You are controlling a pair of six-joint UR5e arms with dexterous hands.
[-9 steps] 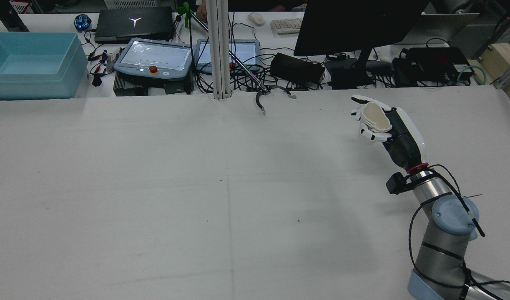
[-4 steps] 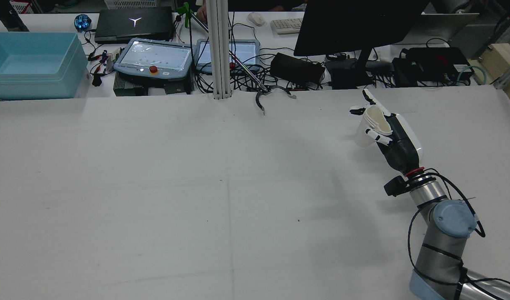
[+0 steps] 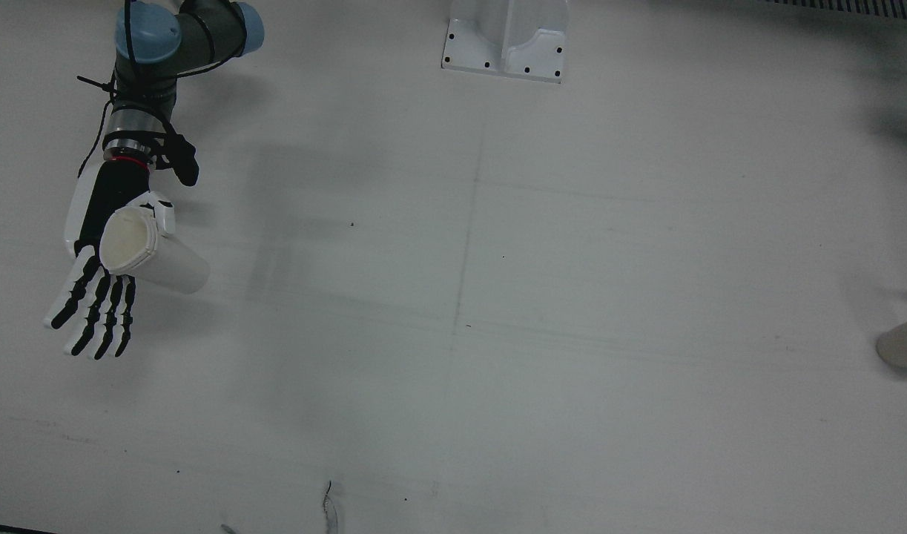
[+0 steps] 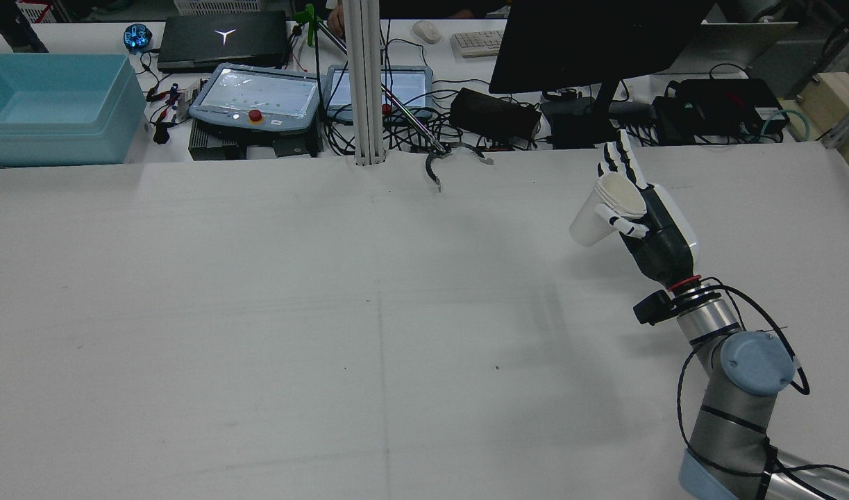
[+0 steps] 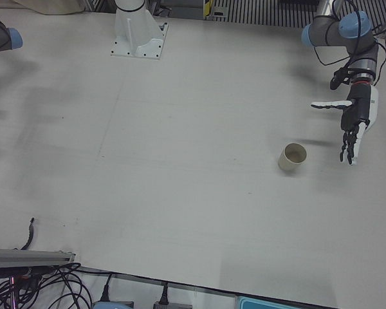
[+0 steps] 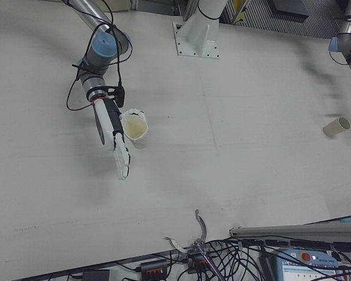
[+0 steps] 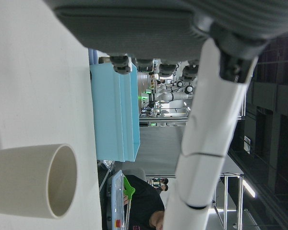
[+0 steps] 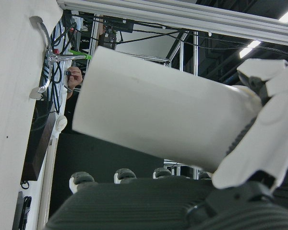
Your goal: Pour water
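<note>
A white paper cup sits against the palm of my right hand on the right side of the table. It leans a little, mouth up. That hand's fingers are stretched out straight past the cup, and only the thumb rests on its rim. The base does not touch the table. A second paper cup stands upright on the other half of the table. My left hand hovers beside it with its fingers spread, not touching it. The left hand view shows this cup close by.
The arm pedestal stands at the table's robot-side edge. Across the table on a bench are a blue bin, two teach pendants, a monitor and cables. A metal hook lies at the far edge.
My right hand's fingers have uncurled from around the cup and now point straight out. The hand has turned, and the cup's side now shows to its lower left.
</note>
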